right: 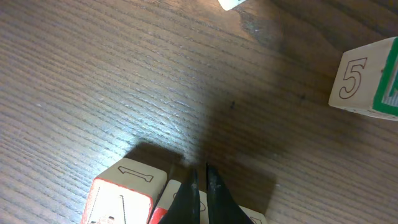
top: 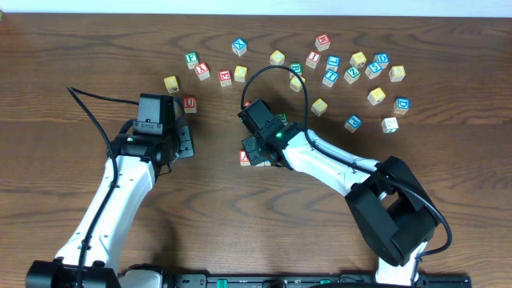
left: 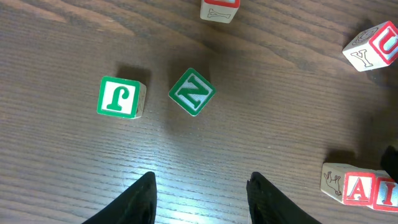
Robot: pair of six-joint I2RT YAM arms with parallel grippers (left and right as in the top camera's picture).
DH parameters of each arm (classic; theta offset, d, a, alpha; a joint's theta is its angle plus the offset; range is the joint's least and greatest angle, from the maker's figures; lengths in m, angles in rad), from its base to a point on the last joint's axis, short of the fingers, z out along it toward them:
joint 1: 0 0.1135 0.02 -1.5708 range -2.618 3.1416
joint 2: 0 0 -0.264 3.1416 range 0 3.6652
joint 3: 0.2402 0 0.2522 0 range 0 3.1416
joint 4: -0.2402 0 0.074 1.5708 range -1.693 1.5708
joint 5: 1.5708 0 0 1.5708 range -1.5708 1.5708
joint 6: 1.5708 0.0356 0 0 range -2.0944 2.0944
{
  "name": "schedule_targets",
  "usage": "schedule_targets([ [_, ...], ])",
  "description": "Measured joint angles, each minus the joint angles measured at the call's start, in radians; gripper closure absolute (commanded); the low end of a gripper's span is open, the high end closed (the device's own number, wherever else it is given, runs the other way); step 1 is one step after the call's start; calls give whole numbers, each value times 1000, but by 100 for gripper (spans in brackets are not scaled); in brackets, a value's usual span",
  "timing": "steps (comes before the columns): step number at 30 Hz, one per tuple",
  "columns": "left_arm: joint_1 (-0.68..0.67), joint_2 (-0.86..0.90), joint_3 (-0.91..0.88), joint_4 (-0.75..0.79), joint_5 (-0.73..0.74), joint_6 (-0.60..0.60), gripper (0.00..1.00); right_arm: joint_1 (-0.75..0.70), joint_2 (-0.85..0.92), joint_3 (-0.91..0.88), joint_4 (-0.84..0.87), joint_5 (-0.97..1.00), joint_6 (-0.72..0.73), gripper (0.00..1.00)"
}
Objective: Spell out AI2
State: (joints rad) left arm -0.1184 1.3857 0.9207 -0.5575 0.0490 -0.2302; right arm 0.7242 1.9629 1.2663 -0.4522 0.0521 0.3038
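The A block (left: 351, 186) sits on the brown bench (top: 80, 48), near the middle, in front of the right arm. It has a red A on top. The I block (left: 388, 194) is right next to it, and the two touch side by side. The I block is cut off at the edge of the left wrist view, so only part of its red face shows.

The right end effector (top: 254, 152) is down low at these two blocks. Its two fingers (right: 194, 190) are pressed tight together with nothing between them. The tips point down by the I block, away from the A block. I cannot tell if the tips touch the wood.

The left end effector (left: 202, 199) is about half open and holds nothing. It hangs over bare bench, to the left of the A block. In front of it are a green J block (left: 120, 97) and a green N block (left: 192, 91), near each other but not touching. The N block is turned like a diamond. A U block (left: 376, 46) with a red letter lies farther off to the side.

A block with a 5 (right: 365, 79) on one side and green on another sits near the right end effector.

Many more blocks are spread along the far side of the bench. Some of them are blue blocks (top: 353, 122), but the marks are too small to tell which one has the 2.
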Motion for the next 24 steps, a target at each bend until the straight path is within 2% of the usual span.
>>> schedule_targets([
  [24, 0, 0, 0, 0, 0, 0, 53, 0, 0, 0, 69, -28, 0, 99],
])
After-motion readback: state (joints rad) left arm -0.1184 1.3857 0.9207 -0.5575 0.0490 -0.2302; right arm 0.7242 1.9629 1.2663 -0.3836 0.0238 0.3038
